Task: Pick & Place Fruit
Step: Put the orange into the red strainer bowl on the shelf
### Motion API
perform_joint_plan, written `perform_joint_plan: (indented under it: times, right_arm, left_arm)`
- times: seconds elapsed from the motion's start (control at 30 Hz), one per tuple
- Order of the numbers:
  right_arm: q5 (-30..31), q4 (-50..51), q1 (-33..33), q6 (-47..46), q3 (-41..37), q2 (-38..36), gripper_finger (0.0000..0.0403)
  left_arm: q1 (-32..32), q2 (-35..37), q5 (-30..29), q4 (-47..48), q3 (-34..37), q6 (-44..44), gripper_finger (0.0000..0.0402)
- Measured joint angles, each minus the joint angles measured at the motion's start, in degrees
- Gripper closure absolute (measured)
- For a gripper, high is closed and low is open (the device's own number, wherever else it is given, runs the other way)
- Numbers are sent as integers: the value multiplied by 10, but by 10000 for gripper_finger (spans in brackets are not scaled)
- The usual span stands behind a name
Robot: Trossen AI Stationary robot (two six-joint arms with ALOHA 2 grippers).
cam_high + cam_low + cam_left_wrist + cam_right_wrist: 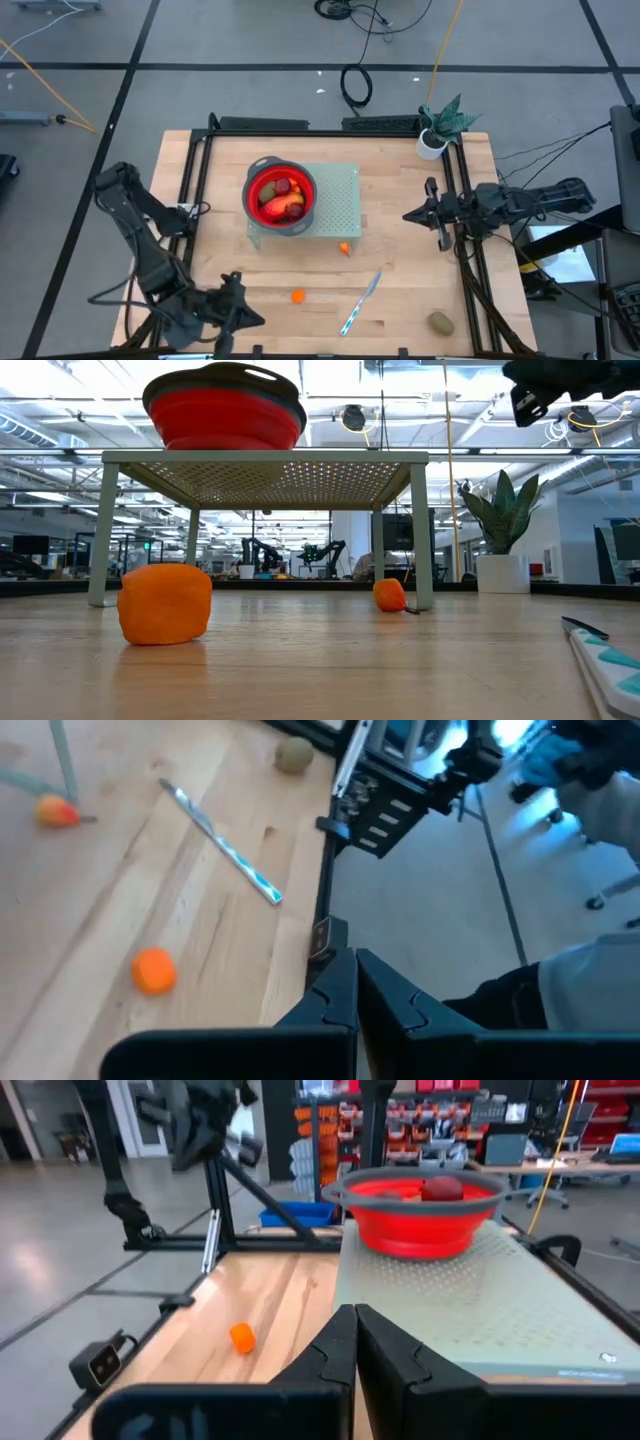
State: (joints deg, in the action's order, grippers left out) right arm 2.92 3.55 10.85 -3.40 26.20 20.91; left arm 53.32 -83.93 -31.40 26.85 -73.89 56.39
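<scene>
While your left gripper (250,318) sits closed and empty at the table's near edge, you have three fruits loose on the wood: one orange fruit (298,296), one olive fruit (441,322), one small orange piece (345,249). One knife (361,301) lies between them. Farther off, one red bowl (256,181) holds several fruits on the rack (340,200). Your right gripper (412,214) hangs closed, empty.

Surface (220,180): pale wooden boards inside a black frame. Lying directly on it: pale green perforated stand (335,200), four-legged, nearer the right arm's jaws; small orange fruit (344,248) at the stand's corner; second orange fruit (298,296) near the left arm's jaws; silver-and-blue knife (361,301) beside it; olive-brown fruit (441,322); white potted plant (433,140).
</scene>
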Motion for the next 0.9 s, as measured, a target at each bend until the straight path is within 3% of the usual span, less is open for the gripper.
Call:
perform_joint_plan:
  times: [0.4, 0.6, 0.9]
  right_arm:
    - [-19, 80, 0, -2, 0, -128, 399]
    - [-32, 92, 0, -11, -10, -175, 399]
    - [-58, 76, 0, -43, -67, -205, 399]
  left_arm:
    - [-26, -90, 3, -27, 0, 162, 401]
    - [-42, -132, -1, -80, -1, 164, 402]
    - [-67, -203, -3, -71, -25, 170, 401]
